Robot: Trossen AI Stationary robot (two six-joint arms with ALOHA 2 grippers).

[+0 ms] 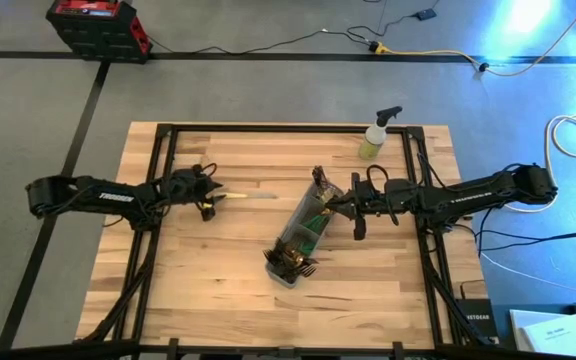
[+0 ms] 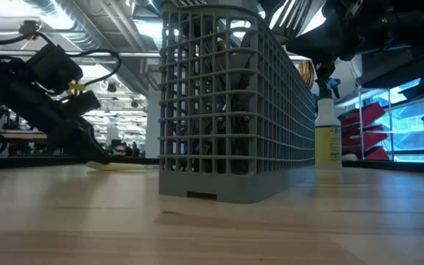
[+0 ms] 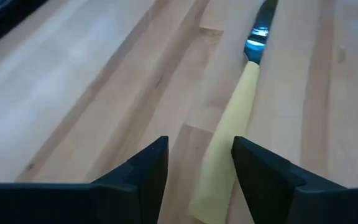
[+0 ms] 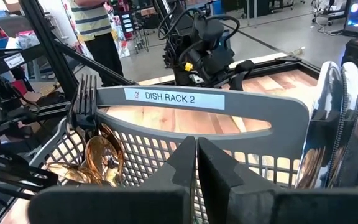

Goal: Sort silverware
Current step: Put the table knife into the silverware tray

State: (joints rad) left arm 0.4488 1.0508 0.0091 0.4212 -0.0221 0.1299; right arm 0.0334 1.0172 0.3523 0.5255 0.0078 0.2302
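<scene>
Slim cream-handled knife with shiny metal blade (image 3: 241, 112) flat on the pale wooden slatted table (image 1: 208, 300), left of centre, well apart from the grey wire-mesh caddy (image 1: 303, 235). Long axis running across the table, left to right in the high view: handle end toward the left gripper (image 1: 206, 196), blade tip pointing away toward the caddy. Handle end sitting in the gap between the left fingers (image 3: 145, 180), jaws partly open, straddling it; from the wrist view apparently not clamped, contact unclear. Handle in line with the reach, crossing the gap slightly askew. Left arm plainly nearer, so probably its pick: straight close on the handle. Right gripper (image 4: 196, 168) fully closed, empty, parked at the caddy's rim by the "DISH RACK 2" label. Gold-headed spoons and dark fork (image 4: 98, 155) bunched in the caddy, heads up.
</scene>
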